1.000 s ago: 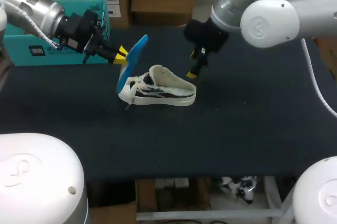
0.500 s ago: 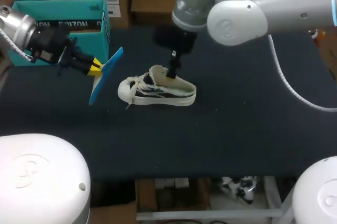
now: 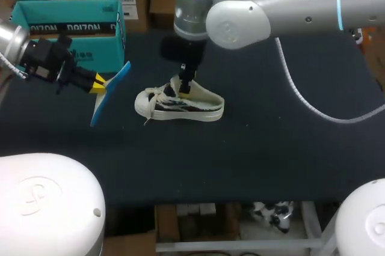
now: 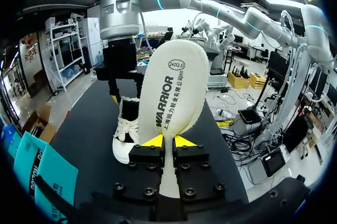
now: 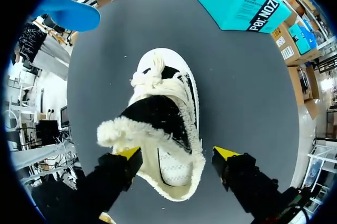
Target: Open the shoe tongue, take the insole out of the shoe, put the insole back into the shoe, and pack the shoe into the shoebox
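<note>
Shoebox [image 3: 66, 18] sitting rear left on surface [image 3: 289, 148]. Left end effector [image 3: 96, 84] clamping insole [image 3: 107, 97] by one end, holding it airborne, apart from shoe [image 3: 180, 106]. Shoe standing on sole mid-surface, toe pointing left. Right end effector [image 3: 185, 86] spread wide, straddling fleece collar, gripping nothing. Judgement: reinsertion pending. Recommend pinning tongue back and feeding insole's free end through opening toward toe.

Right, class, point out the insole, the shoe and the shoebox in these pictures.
insole [image 4: 174, 84]: left wrist view, on its pale underside.
shoe [image 3: 180, 106]: head view, on its side.
shoebox [image 3: 84, 27]: head view, on its front wall.
</note>
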Robot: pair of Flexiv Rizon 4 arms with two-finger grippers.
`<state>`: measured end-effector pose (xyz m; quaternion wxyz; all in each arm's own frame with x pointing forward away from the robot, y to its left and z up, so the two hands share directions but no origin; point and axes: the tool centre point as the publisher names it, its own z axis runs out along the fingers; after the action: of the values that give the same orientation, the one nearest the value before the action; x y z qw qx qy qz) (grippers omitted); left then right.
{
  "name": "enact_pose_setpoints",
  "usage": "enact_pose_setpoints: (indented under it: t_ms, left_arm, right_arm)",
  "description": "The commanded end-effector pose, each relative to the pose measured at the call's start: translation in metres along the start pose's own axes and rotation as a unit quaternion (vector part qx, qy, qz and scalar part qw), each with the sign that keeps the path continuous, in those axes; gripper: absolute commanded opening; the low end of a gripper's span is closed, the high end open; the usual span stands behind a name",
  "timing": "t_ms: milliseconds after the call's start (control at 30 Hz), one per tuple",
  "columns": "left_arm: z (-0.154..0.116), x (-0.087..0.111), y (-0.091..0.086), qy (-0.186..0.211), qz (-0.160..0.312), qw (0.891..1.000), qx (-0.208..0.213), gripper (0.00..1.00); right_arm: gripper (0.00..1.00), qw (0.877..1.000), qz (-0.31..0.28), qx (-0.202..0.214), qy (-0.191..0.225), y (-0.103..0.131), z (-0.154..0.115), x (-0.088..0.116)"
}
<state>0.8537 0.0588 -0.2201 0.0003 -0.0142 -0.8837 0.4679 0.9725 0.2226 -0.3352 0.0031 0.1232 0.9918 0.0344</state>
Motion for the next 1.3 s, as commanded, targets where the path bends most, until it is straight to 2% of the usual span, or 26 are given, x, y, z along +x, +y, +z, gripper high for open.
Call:
enact_pose_setpoints:
  t_ms: [33,67,100,600,900,1067,1300]
  left_arm:
    - [0.002,0.002,0.001,-0.006,0.000,1.000,-0.002,0.00]
    - [0.002,0.002,0.001,-0.007,0.000,1.000,-0.003,0.00]
    - [0.002,0.002,0.001,-0.007,0.000,1.000,-0.004,0.00]
    - [0.005,-0.001,0.000,-0.008,0.001,1.000,-0.009,0.00]
    - [0.010,-0.008,-0.011,0.019,0.026,0.999,0.001,0.00]
    - [0.015,-0.018,-0.025,0.047,0.051,0.998,0.011,0.00]
    - [0.031,-0.033,-0.048,0.097,0.093,0.991,0.016,0.00]
  right_arm:
    - [0.36,0.997,0.006,0.082,0.000,0.004,0.003,-0.003]
    - [0.22,0.996,0.009,0.088,0.001,0.003,0.005,-0.004]
    - [0.00,0.996,0.010,0.088,0.001,0.003,0.006,-0.004]
    - [0.00,0.994,0.033,0.101,-0.017,-0.002,0.006,-0.001]
    - [0.00,0.988,0.127,0.085,-0.020,-0.023,-0.013,0.007]
    - [0.00,0.975,0.212,0.061,-0.021,-0.040,-0.029,0.018]
    - [0.00,0.944,0.328,0.024,-0.021,-0.057,-0.038,0.040]
